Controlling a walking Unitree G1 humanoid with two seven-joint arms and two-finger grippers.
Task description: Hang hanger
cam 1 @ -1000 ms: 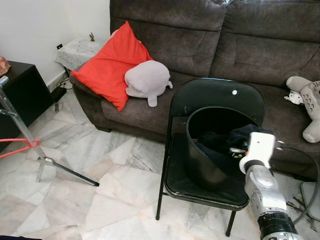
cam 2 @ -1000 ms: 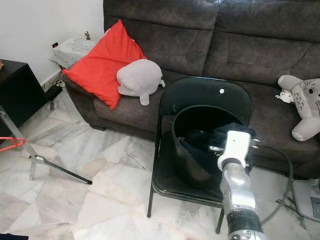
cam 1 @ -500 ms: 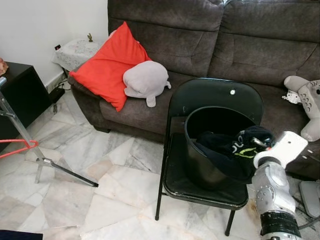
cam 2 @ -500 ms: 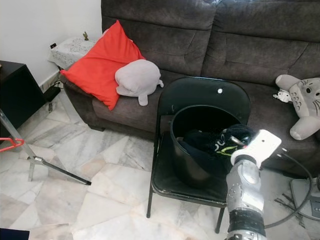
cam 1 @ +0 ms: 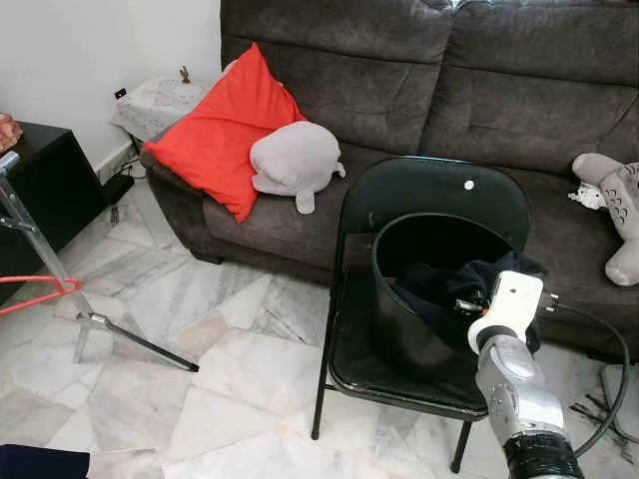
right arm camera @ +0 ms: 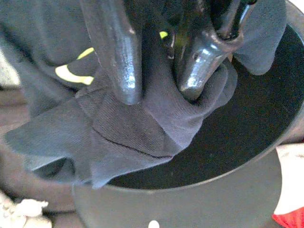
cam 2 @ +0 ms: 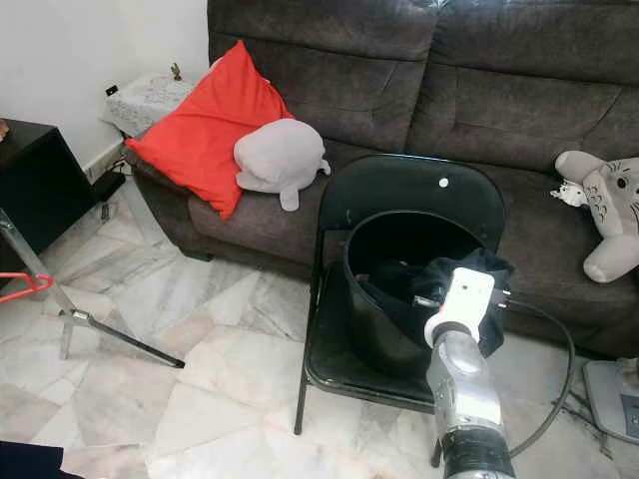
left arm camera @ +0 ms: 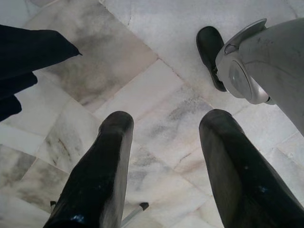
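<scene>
Right end effector [right arm camera: 156, 76] pinching dark garment [right arm camera: 137, 123] (over bucket [cam 1: 399, 329])

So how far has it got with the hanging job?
Early days. The right gripper is pinching a dark garment over the black bucket on the chair. The red hanger hangs on the rack, nothing on it yet. Left gripper is idle.

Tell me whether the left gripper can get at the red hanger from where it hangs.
Probably not: the left gripper points down at the floor, open, while the red hanger hangs on the rack, far left.
</scene>
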